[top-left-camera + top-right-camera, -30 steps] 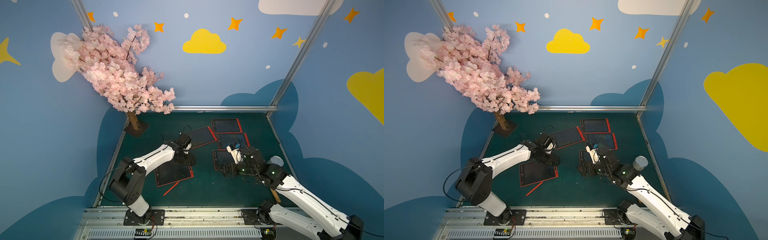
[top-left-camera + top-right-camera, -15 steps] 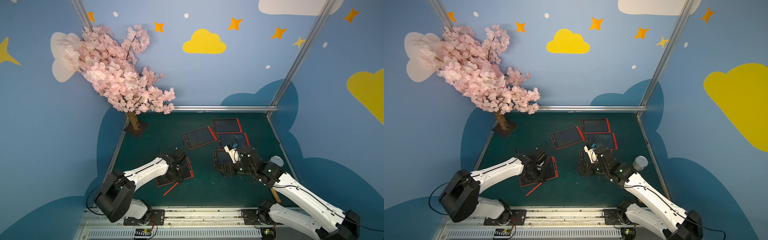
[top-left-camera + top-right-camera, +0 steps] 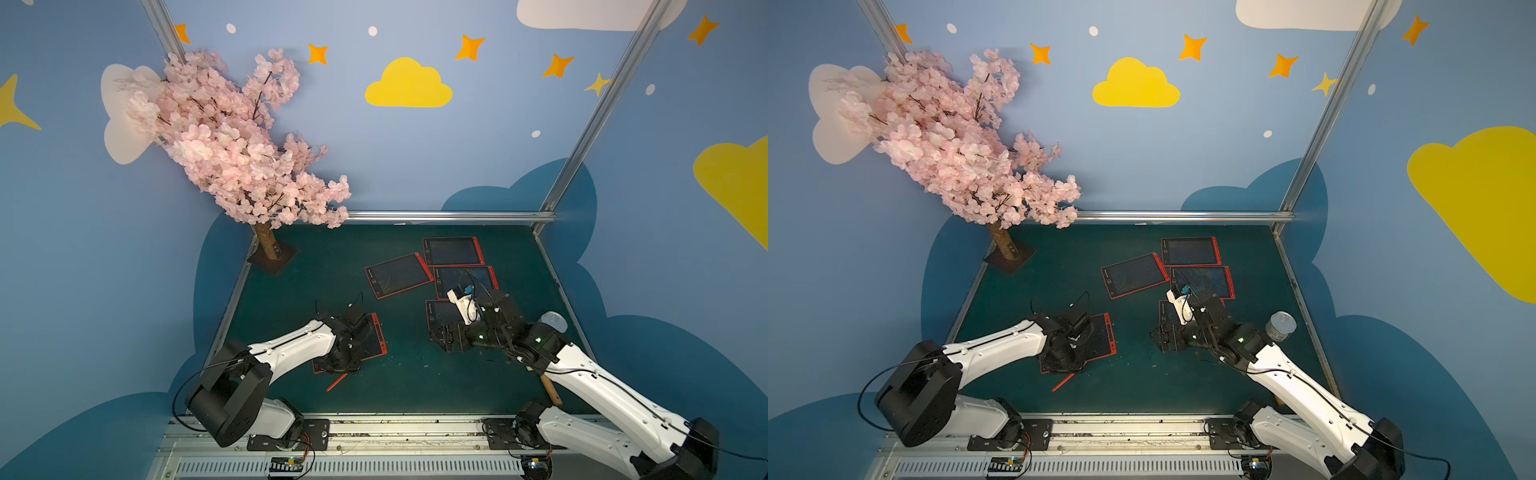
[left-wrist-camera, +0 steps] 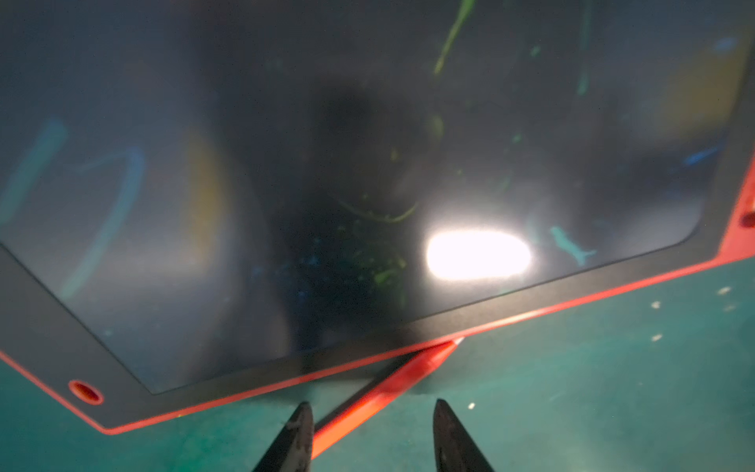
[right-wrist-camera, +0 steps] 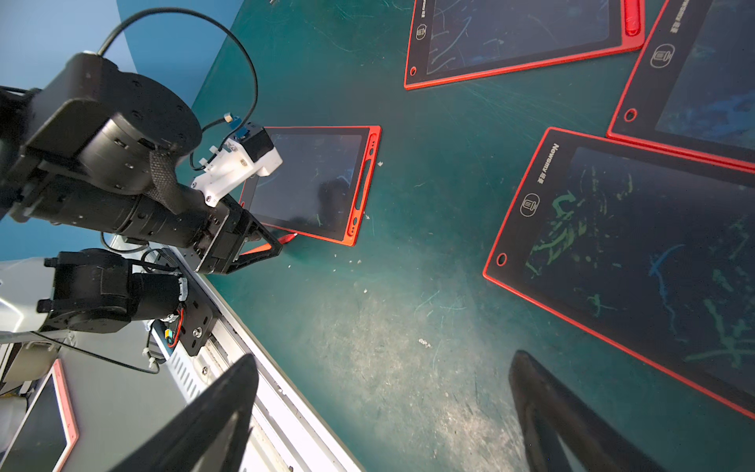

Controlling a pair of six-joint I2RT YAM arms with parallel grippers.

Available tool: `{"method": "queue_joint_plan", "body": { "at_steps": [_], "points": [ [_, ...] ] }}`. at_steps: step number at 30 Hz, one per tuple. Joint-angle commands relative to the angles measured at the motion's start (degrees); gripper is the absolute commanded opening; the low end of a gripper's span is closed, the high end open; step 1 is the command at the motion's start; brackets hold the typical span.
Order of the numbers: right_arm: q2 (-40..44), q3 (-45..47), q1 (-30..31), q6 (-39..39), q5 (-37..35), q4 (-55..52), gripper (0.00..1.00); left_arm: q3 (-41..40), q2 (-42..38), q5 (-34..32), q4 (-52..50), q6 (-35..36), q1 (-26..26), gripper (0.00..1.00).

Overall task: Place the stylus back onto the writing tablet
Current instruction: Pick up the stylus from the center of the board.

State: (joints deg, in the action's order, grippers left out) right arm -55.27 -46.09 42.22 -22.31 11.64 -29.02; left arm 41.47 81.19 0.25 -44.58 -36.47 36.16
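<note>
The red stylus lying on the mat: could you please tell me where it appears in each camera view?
Top view: stylus on the mat, just off the near edge of the tablet.
Top view: same spot.
Left wrist: it slants from the tablet edge, between the jaws.
Right wrist: its red tip and part of its body show, at the left arm jaws.
Shared landmark: that red-framed tablet.
</note>
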Motion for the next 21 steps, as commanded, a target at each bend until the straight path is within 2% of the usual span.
{"method": "queue_joint_plan", "body": {
  "at_steps": [1,11,21],
  "points": [
    [-0.3,-2.2,0.4,-0.4,0.3,0.3,0.95,-0.5,0.5,0.1,-1.1,-0.6,0.2,0.47],
    [-0.4,-2.3,0.5,-0.5,0.2,0.5,0.95,-1.6,1.0,0.6,-0.4,-1.1,0.7,0.40],
    [-0.1,-1.9,0.7,-0.8,-0.1,0.4,0.95,-1.3,3.0,2.4,1.3,-2.4,4.8,0.23]
  ]
}}
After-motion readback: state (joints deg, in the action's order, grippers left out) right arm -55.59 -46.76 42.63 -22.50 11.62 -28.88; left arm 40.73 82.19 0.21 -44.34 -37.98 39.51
